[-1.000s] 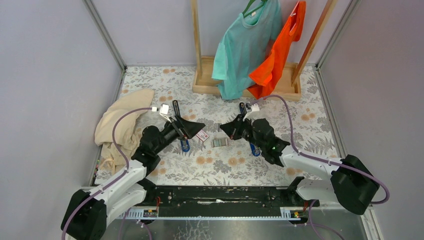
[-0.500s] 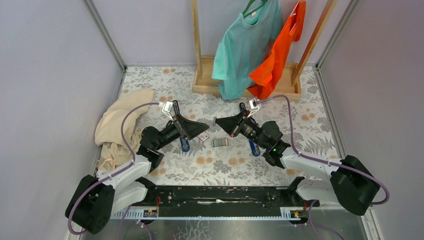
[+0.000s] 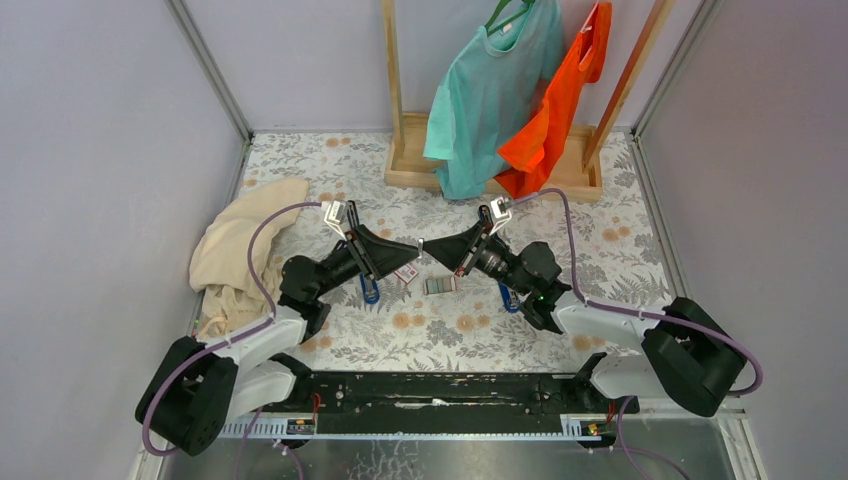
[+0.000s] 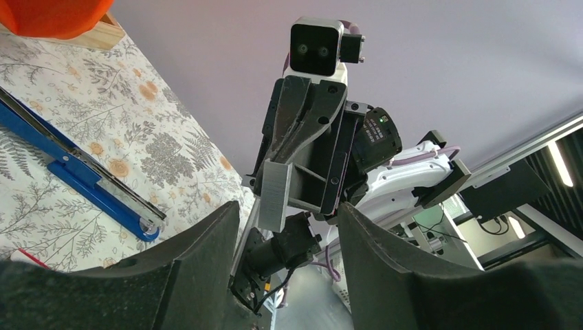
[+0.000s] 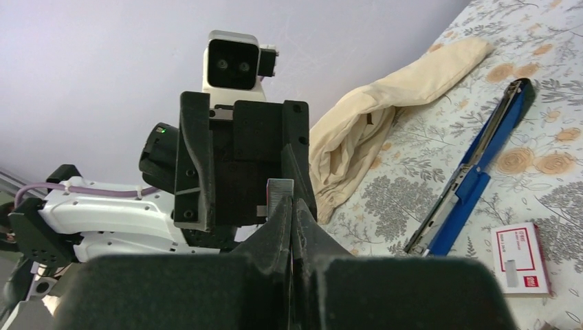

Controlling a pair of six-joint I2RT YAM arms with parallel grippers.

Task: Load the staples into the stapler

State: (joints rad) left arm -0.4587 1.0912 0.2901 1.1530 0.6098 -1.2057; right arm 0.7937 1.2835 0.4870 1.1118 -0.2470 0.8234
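Left wrist view: the small silvery-grey ribbed block of staples (image 4: 273,199) is pinched at the tip of the right claw (image 5: 290,201), raised above the floral-patterned table (image 3: 450,335). The left claw (image 4: 285,210) is spread wide, facing it.

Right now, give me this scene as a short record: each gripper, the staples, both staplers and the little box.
left gripper: open, raised, facing the other arm
right gripper: shut on the staples, raised
staples: silvery strip at the right gripper's tips, off the table
left stapler: blue, lying on the table near the beige cloth
right stapler: blue, lying on the table, rail exposed
box: white and red, beside the left stapler
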